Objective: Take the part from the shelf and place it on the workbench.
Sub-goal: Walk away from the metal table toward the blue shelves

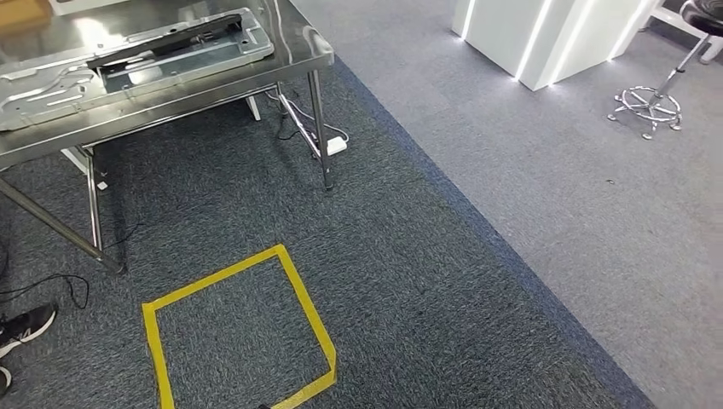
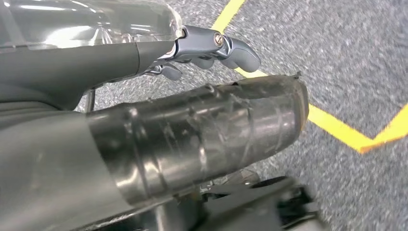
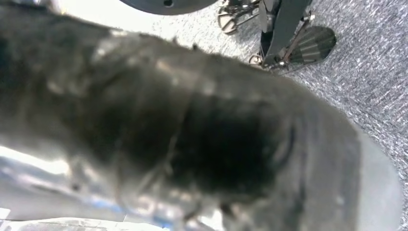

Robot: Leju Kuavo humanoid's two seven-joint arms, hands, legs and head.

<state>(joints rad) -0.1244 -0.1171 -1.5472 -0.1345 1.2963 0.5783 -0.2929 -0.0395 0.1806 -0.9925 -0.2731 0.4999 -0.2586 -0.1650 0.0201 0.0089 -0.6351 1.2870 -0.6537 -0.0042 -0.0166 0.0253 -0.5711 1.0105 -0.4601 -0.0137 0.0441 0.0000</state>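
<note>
A flat grey metal part (image 1: 128, 64) with a dark bar across it lies on the steel workbench (image 1: 317, 53) at the upper left of the head view. My left hand (image 2: 192, 96) hangs over the carpet. Its taped thumb (image 2: 216, 125) and its curled fingers (image 2: 231, 48) are apart, with floor showing between them and nothing held. My right hand (image 3: 216, 134) is a dark blur close to the lens. A shiny silver surface (image 3: 57, 192) runs along its edge. I cannot tell what that surface is or whether the hand holds it.
A yellow tape square (image 1: 239, 332) marks the dark carpet in front of the bench; the tape (image 2: 337, 127) also lies under my left hand. A power strip and cables (image 1: 335, 145) lie by the bench leg. A person's shoe (image 1: 26, 328) is at the left edge. A stool base (image 1: 648, 106) and white pillar (image 1: 546, 34) stand far right.
</note>
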